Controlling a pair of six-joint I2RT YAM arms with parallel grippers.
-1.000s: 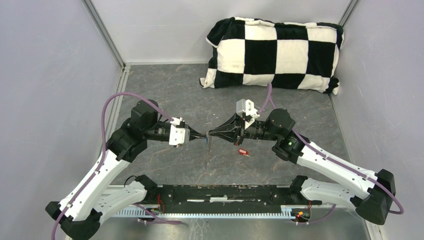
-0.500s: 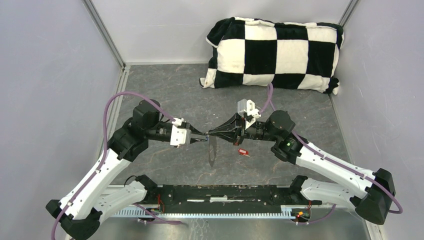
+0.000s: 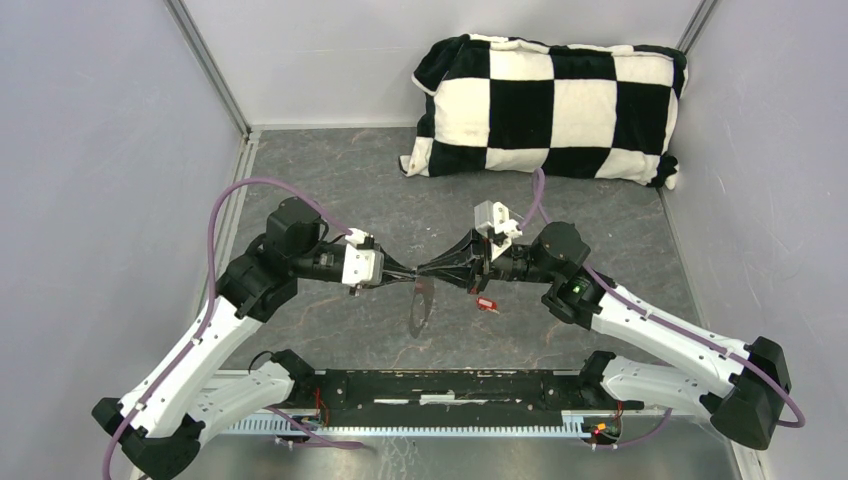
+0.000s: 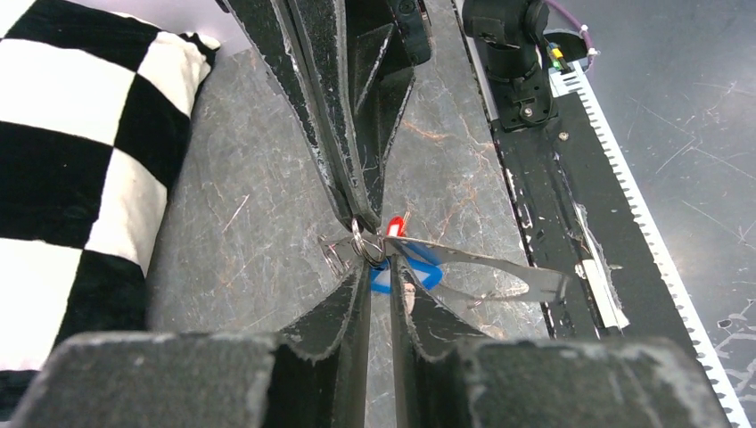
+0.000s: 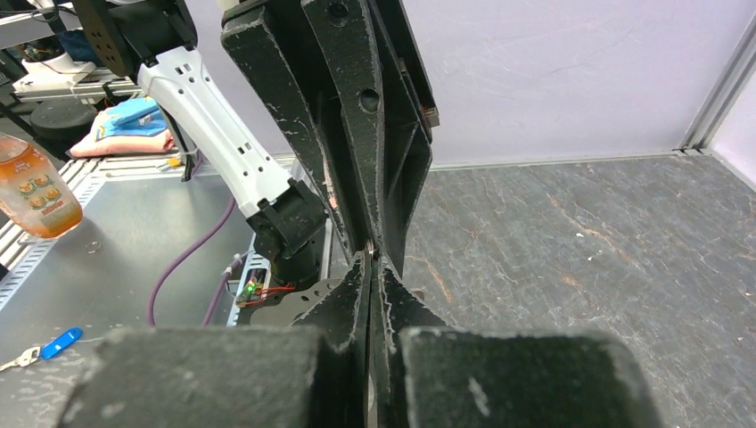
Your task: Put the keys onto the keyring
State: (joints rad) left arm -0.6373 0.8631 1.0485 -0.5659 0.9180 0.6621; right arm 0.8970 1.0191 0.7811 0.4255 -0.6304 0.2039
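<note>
My two grippers meet tip to tip above the middle of the table. My left gripper (image 3: pixel 408 277) (image 4: pixel 381 267) is shut on the blue key (image 4: pixel 408 275), whose blue head shows at its fingertips. My right gripper (image 3: pixel 424 270) (image 5: pixel 373 259) is shut on the keyring at its small metal ring (image 4: pixel 368 250). The grey loop of the keyring (image 3: pixel 420 306) (image 4: pixel 499 272) hangs below the tips. The blue key's tip touches the small ring. The red key (image 3: pixel 487 303) (image 4: pixel 395 226) lies on the table under my right gripper.
A black-and-white checkered pillow (image 3: pixel 550 105) lies against the back wall. A black rail (image 3: pixel 450 385) runs along the near edge between the arm bases. Grey walls close in both sides. An orange bottle (image 5: pixel 31 187) stands off the table.
The hanging loop has turned from edge-on to showing its oval face. My left gripper has stayed in place, close against the right gripper's tips. The red key has not moved.
</note>
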